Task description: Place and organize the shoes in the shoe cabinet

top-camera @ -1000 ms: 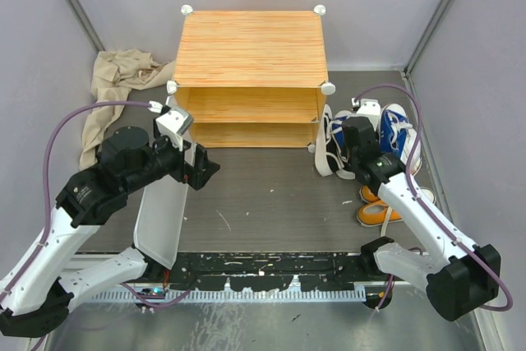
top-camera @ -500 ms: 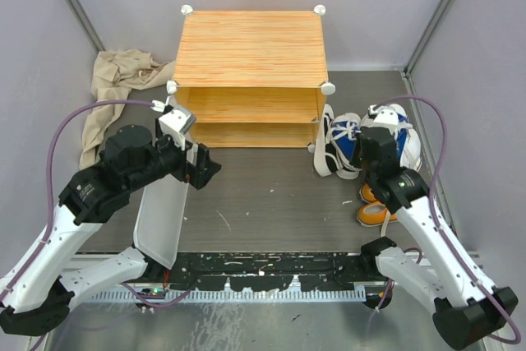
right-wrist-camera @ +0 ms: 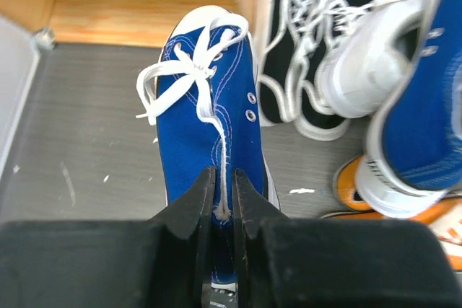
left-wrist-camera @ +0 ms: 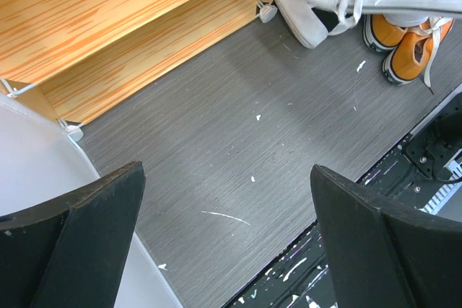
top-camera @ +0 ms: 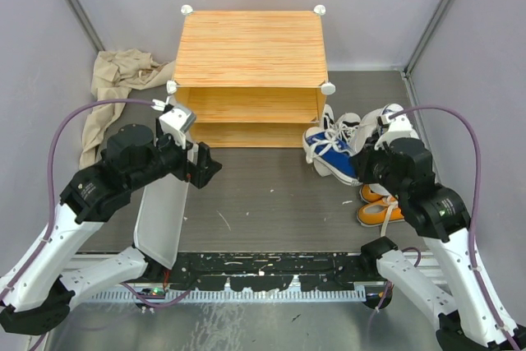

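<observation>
The right gripper is clamped on the blue shoe at its upper, just off the shoe cabinet's front right corner. Best lifted level, toe toward a shelf, minding the loose laces. The left gripper hangs open, empty.

Right end effector is pinched tight on the blue shoe, arm stretched forward; left end effector hangs wide open.
</observation>
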`<control>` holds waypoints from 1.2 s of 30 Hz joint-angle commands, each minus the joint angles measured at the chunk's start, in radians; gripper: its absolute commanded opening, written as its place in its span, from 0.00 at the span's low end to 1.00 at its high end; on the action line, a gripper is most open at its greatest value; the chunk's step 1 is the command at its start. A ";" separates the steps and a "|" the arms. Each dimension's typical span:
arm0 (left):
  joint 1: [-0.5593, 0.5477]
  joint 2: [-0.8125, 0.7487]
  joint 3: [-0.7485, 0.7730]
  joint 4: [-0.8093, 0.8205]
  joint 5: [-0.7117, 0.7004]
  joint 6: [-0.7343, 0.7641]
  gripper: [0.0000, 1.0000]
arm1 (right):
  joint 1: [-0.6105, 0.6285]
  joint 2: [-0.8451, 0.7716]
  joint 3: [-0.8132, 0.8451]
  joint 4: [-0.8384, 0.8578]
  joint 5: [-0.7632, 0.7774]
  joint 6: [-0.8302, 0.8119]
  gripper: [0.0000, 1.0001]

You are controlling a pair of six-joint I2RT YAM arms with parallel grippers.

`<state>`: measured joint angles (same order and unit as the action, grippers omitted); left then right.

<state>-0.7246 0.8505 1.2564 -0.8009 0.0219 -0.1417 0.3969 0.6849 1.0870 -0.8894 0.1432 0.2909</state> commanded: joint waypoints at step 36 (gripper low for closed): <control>-0.002 -0.085 0.175 -0.004 0.071 0.051 0.98 | 0.593 0.541 0.081 1.050 0.224 0.003 0.01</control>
<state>-0.7246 0.7795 1.4235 -0.8074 0.1017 -0.1143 0.9855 1.2228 1.1797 -0.1745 0.2985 0.2897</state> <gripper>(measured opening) 0.980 0.160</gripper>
